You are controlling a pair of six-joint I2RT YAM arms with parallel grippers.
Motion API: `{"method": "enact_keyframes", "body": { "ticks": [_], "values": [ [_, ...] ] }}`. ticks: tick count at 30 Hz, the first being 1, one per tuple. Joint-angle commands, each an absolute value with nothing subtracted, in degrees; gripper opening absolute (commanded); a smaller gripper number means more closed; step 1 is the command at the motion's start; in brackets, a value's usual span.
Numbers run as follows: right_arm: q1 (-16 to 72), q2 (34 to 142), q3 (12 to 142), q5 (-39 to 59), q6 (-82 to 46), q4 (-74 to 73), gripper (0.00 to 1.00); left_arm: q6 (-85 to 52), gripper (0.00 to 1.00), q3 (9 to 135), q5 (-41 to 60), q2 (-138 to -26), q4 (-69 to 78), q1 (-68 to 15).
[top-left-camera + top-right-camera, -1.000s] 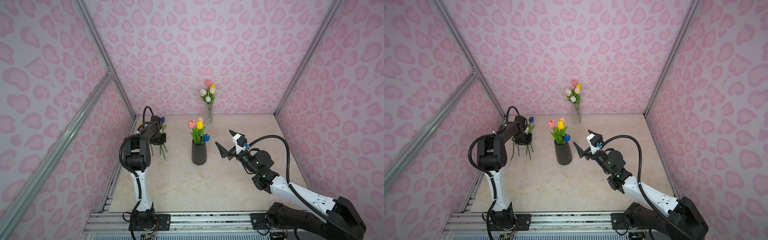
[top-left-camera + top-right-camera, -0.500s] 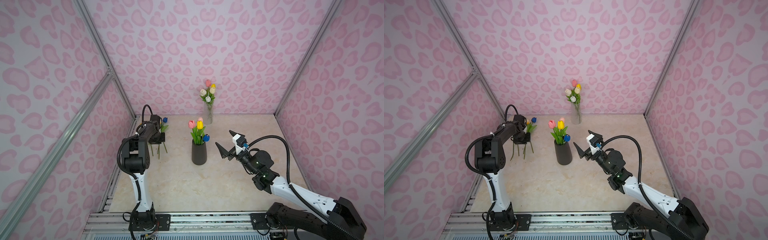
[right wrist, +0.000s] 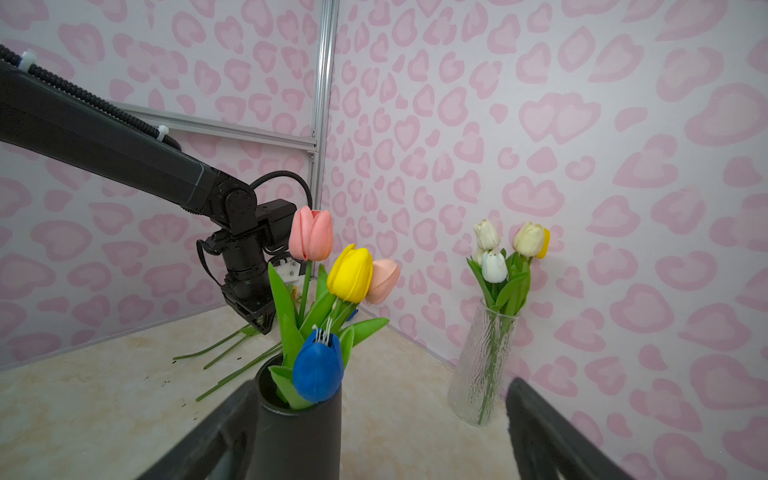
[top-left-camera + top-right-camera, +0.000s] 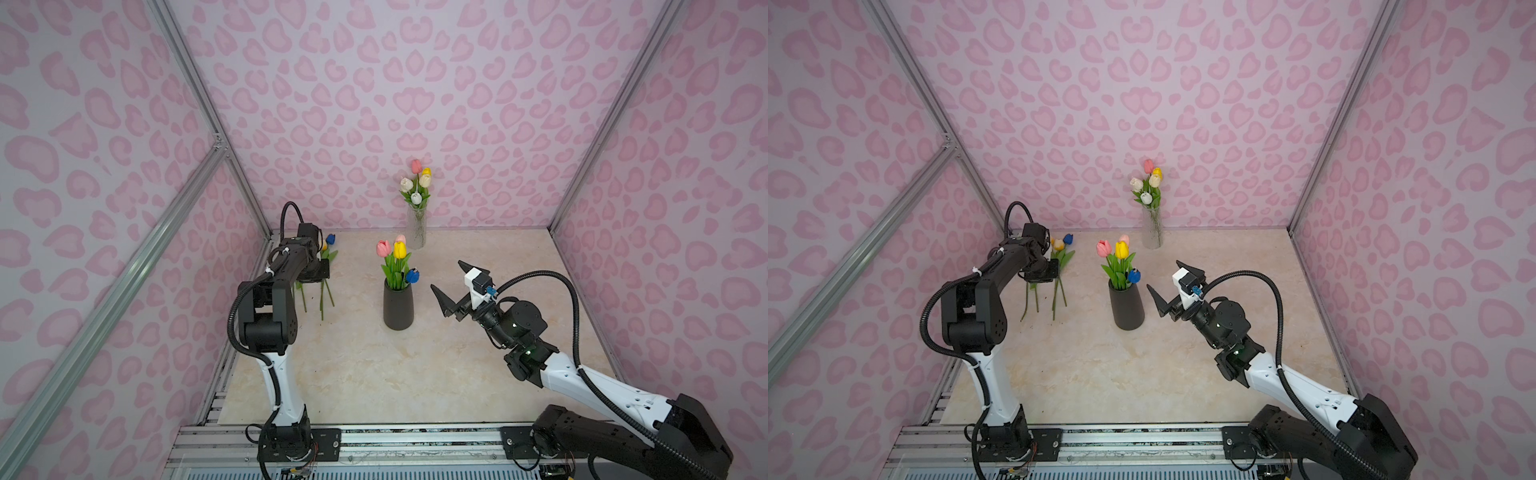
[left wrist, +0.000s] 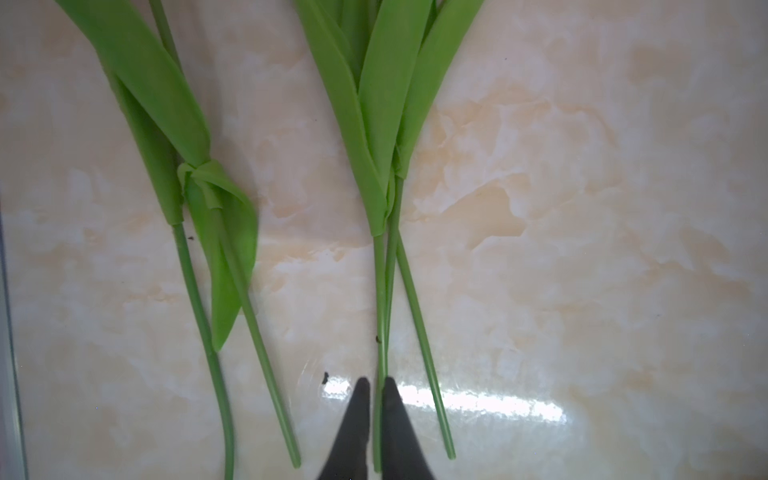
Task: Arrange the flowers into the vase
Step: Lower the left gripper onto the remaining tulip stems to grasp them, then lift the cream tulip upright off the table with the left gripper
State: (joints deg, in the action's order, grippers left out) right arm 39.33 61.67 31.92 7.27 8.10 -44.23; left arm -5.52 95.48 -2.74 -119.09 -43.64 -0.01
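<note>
A dark vase (image 4: 398,309) (image 4: 1126,309) stands mid-table and holds pink, yellow and blue flowers (image 4: 395,253). Several more flowers (image 4: 322,291) lie on the table at the back left, a blue head (image 4: 1068,239) and a yellow head (image 4: 1057,244) showing beside the wrist. My left gripper (image 4: 313,278) (image 5: 375,380) points down over their stems, jaws nearly together with one thin green stem (image 5: 379,291) between them. My right gripper (image 4: 445,274) (image 3: 382,384) hovers just right of the dark vase (image 3: 299,436), open wide and holding nothing.
A clear glass vase (image 4: 417,232) (image 3: 482,374) with white, yellow and pink tulips stands against the back wall. Pink patterned walls with metal frame bars close in three sides. Bare marble tabletop lies in front of the dark vase.
My left gripper has shifted slightly over the lying flowers, the stems have moved a little, and the yellow head now shows beside the wrist. The right arm has not moved.
</note>
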Motion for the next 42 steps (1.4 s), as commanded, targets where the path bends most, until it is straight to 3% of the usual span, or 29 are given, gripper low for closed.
{"method": "enact_keyframes", "body": {
  "ticks": [1, 11, 18, 31, 35, 38, 42],
  "values": [
    [39.4, 61.4, 31.8, 6.8, 8.4, -44.9, 0.92, -5.4, 0.23, 95.9, -1.1, -120.6, -43.5, 0.0],
    [39.4, 61.3, 31.4, 6.2, 8.6, -44.8, 0.92, -5.2, 0.25, 98.7, -0.5, -127.0, -44.1, 0.6],
    [39.4, 61.6, 31.9, 6.6, 8.9, -44.8, 0.92, -5.4, 0.03, 98.5, -2.1, -127.6, -44.5, 0.7],
    [39.4, 62.9, 32.5, 7.0, 8.6, -45.4, 0.92, -6.6, 0.03, 95.5, -1.6, -114.4, -43.7, -0.3],
    [39.4, 63.0, 32.1, 6.9, 8.5, -45.7, 0.92, -8.2, 0.06, 91.1, 3.0, -109.7, -40.0, -1.5],
    [39.4, 63.3, 32.2, 6.8, 8.4, -45.7, 0.92, -9.0, 0.11, 88.9, 4.6, -109.0, -38.1, -3.7],
    [39.4, 63.5, 32.2, 6.9, 8.2, -46.1, 0.92, -9.8, 0.10, 86.1, 6.2, -110.5, -35.3, -6.4]
  ]
}}
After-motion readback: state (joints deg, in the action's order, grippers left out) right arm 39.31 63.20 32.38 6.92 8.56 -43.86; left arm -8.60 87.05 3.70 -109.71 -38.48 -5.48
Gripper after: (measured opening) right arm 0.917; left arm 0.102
